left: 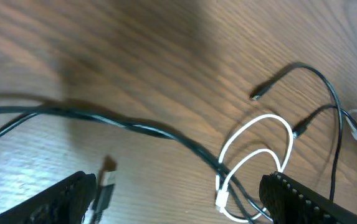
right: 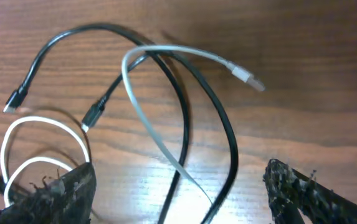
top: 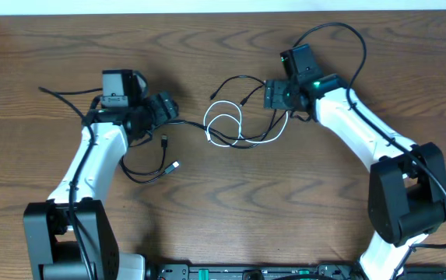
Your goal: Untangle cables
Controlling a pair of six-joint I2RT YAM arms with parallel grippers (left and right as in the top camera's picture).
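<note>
Nearest the bases, one black cable (top: 173, 166) was laid loose on the table (top: 230, 210). Further out, the white cable (top: 223, 128) was looped between the left gripper (top: 164, 109) and right gripper (top: 273, 95). Both were released, with nothing grasped. Beyond, another black cable (right: 97, 28) was crossed over it.

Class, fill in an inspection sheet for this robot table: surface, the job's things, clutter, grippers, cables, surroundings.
Surface: brown wooden table, grain visible.
Job's things: white cable looped mid-table, crossing black cables; a silver plug on a black cable lies near the left arm.
Clutter: nothing seen.
Grippers: left gripper and right gripper both open, holding nothing, one on each side of the tangle.
Cables: thick black wire arcs off the right arm; another trails by the left arm.
Surroundings: pale strip beyond the table's far edge.
</note>
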